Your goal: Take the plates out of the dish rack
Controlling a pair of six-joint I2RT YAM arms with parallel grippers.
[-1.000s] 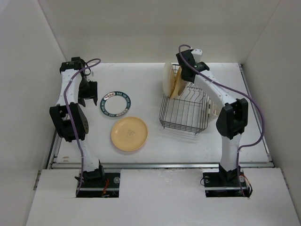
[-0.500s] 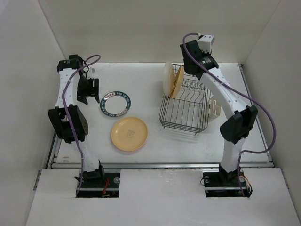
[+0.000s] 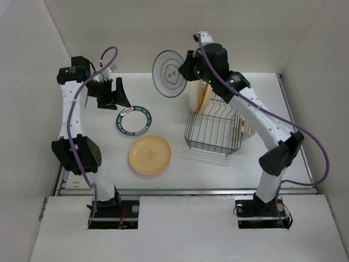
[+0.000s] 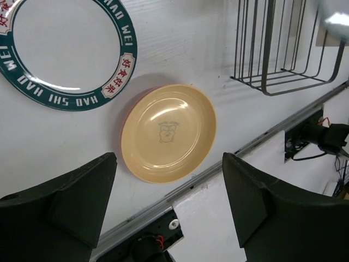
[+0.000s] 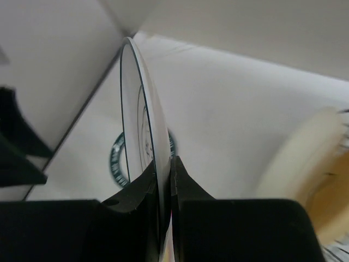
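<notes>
Right gripper (image 3: 187,71): jaws clamped on the rim of the white ringed plate (image 3: 170,73). The plate is held on edge in the air, to the left of the gripper and clear of the dish rack (image 3: 214,131).

The rack stands on the table below this gripper and to its right. Two plates stand upright in the rack's far-left slots, just under the gripper: a cream plate (image 3: 194,90) and a yellow plate (image 3: 206,96) just beside it. A cream cup holder (image 3: 248,126) is fixed to the rack's right side.

Left gripper (image 3: 114,94): jaws apart, nothing between them, raised above the table (image 3: 180,174). Below it, a green-rimmed plate (image 3: 134,120) with lettering lies flat. Nearer the arm bases lies a yellow-orange plate (image 3: 150,155), near the first but apart from it.

Surface: white table top with a metal rail (image 3: 185,191) along the near edge. White walls (image 3: 163,33) enclose the left, far and right sides.
</notes>
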